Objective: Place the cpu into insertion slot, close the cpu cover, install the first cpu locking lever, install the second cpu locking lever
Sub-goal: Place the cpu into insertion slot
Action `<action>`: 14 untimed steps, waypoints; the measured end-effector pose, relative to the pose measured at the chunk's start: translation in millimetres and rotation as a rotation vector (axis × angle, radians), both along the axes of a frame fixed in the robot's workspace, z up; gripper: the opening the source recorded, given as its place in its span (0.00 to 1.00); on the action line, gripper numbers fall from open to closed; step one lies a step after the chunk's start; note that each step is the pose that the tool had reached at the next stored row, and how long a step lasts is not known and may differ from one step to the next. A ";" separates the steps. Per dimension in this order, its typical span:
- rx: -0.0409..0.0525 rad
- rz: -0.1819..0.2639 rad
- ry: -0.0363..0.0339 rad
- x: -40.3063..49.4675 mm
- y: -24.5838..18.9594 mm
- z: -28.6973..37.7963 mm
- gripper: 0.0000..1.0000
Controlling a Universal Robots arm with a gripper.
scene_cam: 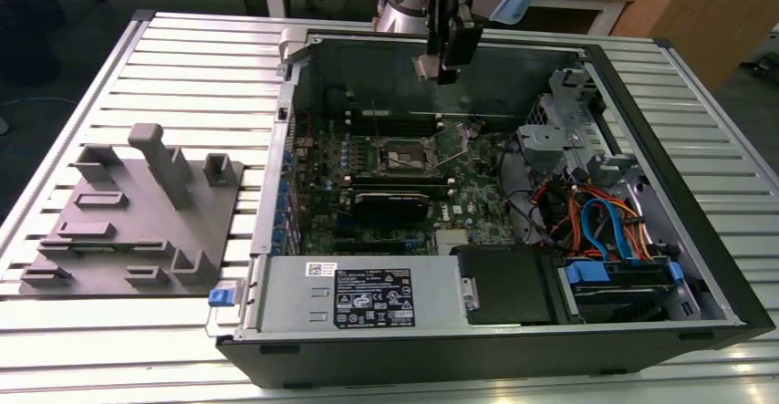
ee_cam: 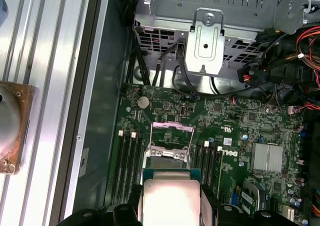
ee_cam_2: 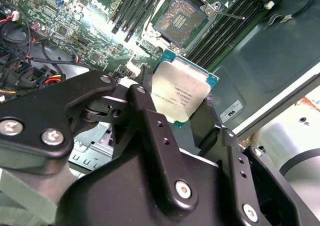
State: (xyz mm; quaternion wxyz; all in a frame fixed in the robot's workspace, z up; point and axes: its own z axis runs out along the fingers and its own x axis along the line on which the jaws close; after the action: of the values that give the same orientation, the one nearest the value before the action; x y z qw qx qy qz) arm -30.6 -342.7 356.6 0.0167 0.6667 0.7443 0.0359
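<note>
My gripper (ee_cam_2: 177, 101) is shut on the cpu (ee_cam_2: 181, 92), a flat square chip with a silvery top and a green edge, clamped between the black fingers (ee_cam_2: 210, 118). In the exterior view the gripper (scene_cam: 441, 68) hangs above the far part of the open computer case. The insertion slot (scene_cam: 408, 155) lies below it on the green board, uncovered, with its dark centre showing. In the first wrist view the cpu (ee_cam: 171, 198) sits just short of the insertion slot (ee_cam: 167, 159), and the cpu cover (ee_cam: 172, 129) stands raised beyond it. A thin locking lever (ee_cam_2: 227, 16) sticks out beside the slot (ee_cam_2: 180, 17).
Black memory slots (ee_cam_2: 222, 28) flank the socket on both sides. A metal drive cage (ee_cam: 205, 31) and bundles of cables (scene_cam: 597, 226) crowd the case's right side. The case wall (scene_cam: 512, 76) rises close behind the gripper. A grey fixture block (scene_cam: 134, 212) lies on the slatted table (scene_cam: 182, 67).
</note>
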 end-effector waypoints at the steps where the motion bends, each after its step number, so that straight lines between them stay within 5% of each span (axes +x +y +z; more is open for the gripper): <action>1: 0.0000 -0.001 0.0000 0.0 0.0 0.0 0.54; 14: -0.0001 -0.013 0.0000 0.0 0.0 -0.1 0.54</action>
State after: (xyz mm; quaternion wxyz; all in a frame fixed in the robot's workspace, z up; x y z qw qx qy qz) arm -30.6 -342.7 356.6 0.0169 0.6713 0.7401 0.0358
